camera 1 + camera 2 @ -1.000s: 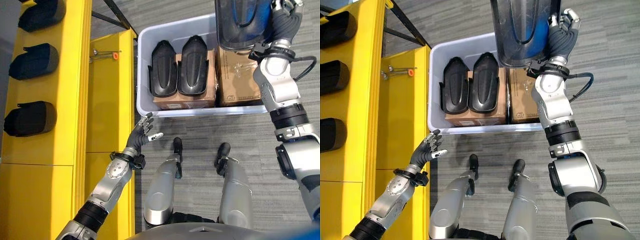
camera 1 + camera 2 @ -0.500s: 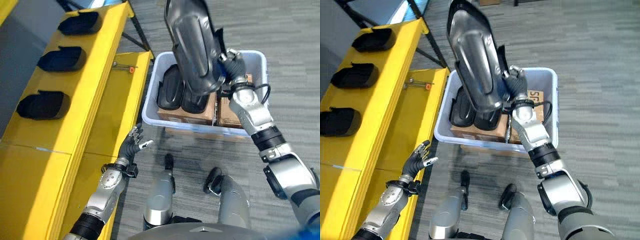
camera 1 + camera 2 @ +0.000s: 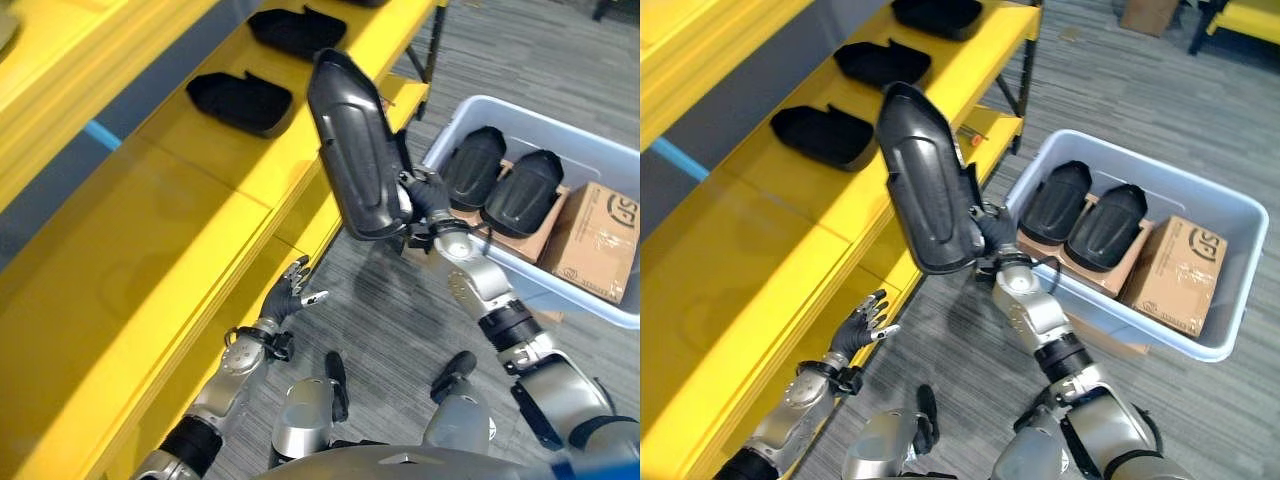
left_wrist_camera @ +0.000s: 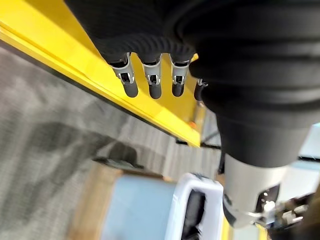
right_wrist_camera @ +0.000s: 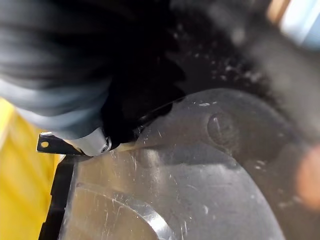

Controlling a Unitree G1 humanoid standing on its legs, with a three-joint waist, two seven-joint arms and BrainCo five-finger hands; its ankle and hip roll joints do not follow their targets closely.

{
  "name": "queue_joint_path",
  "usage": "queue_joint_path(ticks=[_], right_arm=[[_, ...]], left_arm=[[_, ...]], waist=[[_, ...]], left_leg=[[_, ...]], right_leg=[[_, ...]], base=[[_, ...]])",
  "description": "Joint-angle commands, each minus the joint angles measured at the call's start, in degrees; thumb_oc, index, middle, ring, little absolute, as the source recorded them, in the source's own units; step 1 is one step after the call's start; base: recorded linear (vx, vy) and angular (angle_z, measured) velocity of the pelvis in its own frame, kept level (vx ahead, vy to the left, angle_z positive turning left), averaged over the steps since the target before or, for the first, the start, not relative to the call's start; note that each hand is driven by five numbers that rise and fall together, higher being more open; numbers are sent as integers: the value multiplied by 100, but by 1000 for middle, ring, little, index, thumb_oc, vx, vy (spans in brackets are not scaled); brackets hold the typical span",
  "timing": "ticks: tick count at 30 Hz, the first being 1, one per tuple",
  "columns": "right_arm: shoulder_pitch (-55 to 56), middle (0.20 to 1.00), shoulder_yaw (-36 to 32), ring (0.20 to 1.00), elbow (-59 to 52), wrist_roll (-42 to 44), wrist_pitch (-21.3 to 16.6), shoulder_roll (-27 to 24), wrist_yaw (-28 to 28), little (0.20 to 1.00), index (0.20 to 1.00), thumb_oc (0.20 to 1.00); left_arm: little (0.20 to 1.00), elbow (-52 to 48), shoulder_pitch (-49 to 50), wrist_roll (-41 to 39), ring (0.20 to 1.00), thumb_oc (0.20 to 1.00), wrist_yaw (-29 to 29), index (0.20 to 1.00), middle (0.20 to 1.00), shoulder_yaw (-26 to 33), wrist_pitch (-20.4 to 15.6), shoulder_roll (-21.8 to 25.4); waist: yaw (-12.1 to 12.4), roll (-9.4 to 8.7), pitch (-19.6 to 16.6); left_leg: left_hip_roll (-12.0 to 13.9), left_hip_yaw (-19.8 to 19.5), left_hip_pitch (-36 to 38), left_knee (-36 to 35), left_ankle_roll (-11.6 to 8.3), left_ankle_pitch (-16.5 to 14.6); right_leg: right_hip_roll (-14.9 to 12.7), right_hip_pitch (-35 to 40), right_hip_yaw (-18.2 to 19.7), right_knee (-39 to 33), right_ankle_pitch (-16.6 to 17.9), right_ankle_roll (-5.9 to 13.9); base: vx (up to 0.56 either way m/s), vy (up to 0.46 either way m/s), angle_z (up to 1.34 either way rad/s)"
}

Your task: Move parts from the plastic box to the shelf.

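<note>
My right hand (image 3: 426,207) is shut on the lower end of a long dark grey plastic part (image 3: 353,148), holding it upright in the air between the yellow shelf (image 3: 150,230) and the grey plastic box (image 3: 1160,176). The part's scratched glossy surface (image 5: 175,190) shows close up in the right wrist view. Two more black parts (image 3: 474,165) (image 3: 522,192) lie in the box on cardboard. Black parts (image 3: 823,135) (image 3: 883,62) rest on the shelf's board. My left hand (image 3: 291,299) hangs open and empty by the shelf's lower edge, its fingers (image 4: 150,82) straight.
A brown cardboard carton (image 3: 598,238) fills the right end of the box. A third black part (image 3: 937,12) sits at the shelf's far end. A lower yellow board (image 3: 992,128) and dark shelf legs stand next to the box. Grey carpet lies between shelf and box.
The camera has swung towards the shelf. My right hand has carried the part away from above the box to beside the shelf's front edge. The left hand has stayed open.
</note>
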Motion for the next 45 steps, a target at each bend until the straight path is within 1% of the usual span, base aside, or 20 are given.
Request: queue_joint_path(ticks=[1,3,5,6,8,13,18,20,22,26,27,28,30,32,34,40,42,43,44,45], right_arm=[[-389,200,-108,200,-340,112,-379,-132,-215,200,200,200],[-252,200,-128,200,-409,15,-388,-99,-295,200,200,200],[-97,200,-74,200,-481,-36,-390,-31,-377,200,200,200],[-3,200,-24,200,-541,-58,-416,2,-422,200,200,200],[54,200,10,200,-692,-163,-401,22,-425,200,200,200],[-252,200,-66,200,-815,-194,-196,-163,-339,200,200,200],[-454,200,-136,200,-619,-307,76,-241,-8,200,200,200],[-484,200,-103,200,-561,-260,155,-255,-4,200,200,200],[-504,200,-185,200,-458,-416,191,-321,-145,200,200,200],[-842,200,-262,200,12,-553,181,-450,-47,200,200,200],[-946,200,-272,200,102,-536,194,-490,-39,200,200,200],[-1261,200,-340,200,335,-585,330,-610,-94,200,200,200],[-1522,200,-465,200,570,-626,413,-752,-27,200,200,200],[-2008,200,-483,200,1111,-513,458,-1060,6,200,200,200],[-2180,200,-425,200,1204,-367,534,-1088,-210,200,200,200],[-2645,200,-386,200,1713,-132,348,-1299,-432,200,200,200],[-2625,200,-497,200,1842,-119,352,-1387,-515,200,200,200],[-2580,200,-583,200,1928,-110,317,-1408,-446,200,200,200],[-2555,200,-747,200,2043,-237,234,-1434,-417,200,200,200],[-2603,200,-760,200,2094,-241,116,-1436,-528,200,200,200]], left_arm=[[1000,-544,55,124,1000,1000,-274,1000,1000,-196,-66,-5],[1000,-505,44,261,1000,1000,-539,1000,1000,-296,-22,38],[1000,-491,78,343,1000,1000,-634,1000,1000,-403,-1,61],[1000,-518,107,378,1000,1000,-661,1000,1000,-434,46,55],[1000,-639,51,406,1000,1000,-742,1000,1000,-458,135,65],[1000,-921,-394,205,1000,1000,-884,1000,1000,-317,378,162],[1000,-1050,-384,28,1000,1000,-736,1000,1000,-98,487,82],[1000,-1020,-341,44,1000,1000,-789,1000,1000,-29,472,30],[1000,-958,-422,111,1000,1000,-1040,1000,1000,-37,491,-18],[1000,-901,-426,152,1000,1000,-1085,1000,1000,-143,477,-49],[1000,-887,-416,150,1000,1000,-1081,1000,1000,-149,483,-60],[1000,-912,-413,135,1000,1000,-1170,1000,1000,-228,555,-49],[1000,-905,-495,146,1000,1000,-1274,1000,1000,-276,611,-1],[1000,-923,-557,128,1000,1000,-1472,1000,1000,-499,806,143],[1000,-953,-520,18,1000,1000,-1431,1000,1000,-581,888,190],[1000,-995,-375,13,1000,1000,-1046,1000,1000,-628,798,336],[1000,-997,-288,-95,1000,1000,-1163,1000,1000,-442,795,411],[1000,-1041,-262,-53,1000,1000,-1196,1000,1000,-425,858,379],[1000,-1197,-236,-68,1000,1000,-1121,1000,1000,-496,1016,399],[1000,-1165,-278,-75,1000,1000,-1128,1000,1000,-534,974,481]], waist=[[-226,206,-47],[-329,221,-101],[-414,281,-142],[-453,306,-185],[-486,339,-222],[-355,318,-31],[-184,268,79],[-130,253,106],[-188,272,119],[-144,267,208],[-125,276,209],[-86,349,196],[-51,408,202],[35,467,258],[62,472,277],[212,450,332],[325,420,352],[336,436,407],[215,488,584],[142,440,645]], left_leg=[[-38,-431,562,-465,117,-345],[-179,-797,417,-583,207,-172],[-238,-1092,401,-660,261,-80],[-283,-1247,394,-697,293,2],[-368,-1502,285,-705,300,169],[-559,-1905,-234,-633,354,426],[-529,-2043,-333,-703,267,579],[-441,-1889,-371,-692,189,623],[-151,-1059,-426,-497,47,569],[151,-1162,-557,-45,-118,515],[253,-1228,-536,-122,-174,596],[592,-1221,-480,-502,-418,1004],[658,-1111,-482,-631,-458,1056],[538,-1106,-415,-567,-434,945],[408,-1148,-375,-548,-370,869],[209,-1241,-450,-391,-236,679],[175,-1183,-461,-260,-105,561],[156,-1216,-449,-206,-36,542],[151,-1418,-418,-140,21,508],[147,-1547,-454,-105,-1,411]], right_leg=[[844,-123,881,-409,119,529],[997,-214,1524,-392,118,421],[1310,-271,1986,-104,-152,337],[1600,-286,2185,166,-375,275],[2073,-238,2429,572,-852,99],[2404,-272,2619,538,-1046,-127],[2415,-136,2423,359,-1077,-206],[2366,-84,2218,277,-1067,-225],[2195,-87,1656,398,-1168,-251],[2038,-202,1517,921,-1368,-342],[2030,-221,1512,991,-1406,-345],[1987,-162,1400,1032,-1516,-348],[1897,-163,1266,1107,-1602,-325],[1717,-153,1151,1200,-1591,-258],[1728,-109,1212,1125,-1552,-238],[1676,-83,1292,1124,-1559,-188],[1453,-80,1170,1533,-1616,-97],[1295,-269,1263,2095,-1406,-28],[1244,-714,1912,2261,-959,101],[1274,-699,2181,1437,-738,205]], base=[[-61,16,91],[-30,10,128],[87,41,129],[100,42,103],[27,-4,89],[-179,-128,57],[-66,-145,21],[-70,-175,15],[-113,-155,30],[-8,27,96],[91,215,77],[104,256,36],[48,225,47],[148,384,67],[196,336,41],[61,209,10],[45,172,6],[143,26,11],[155,-203,14],[174,-557,54]])
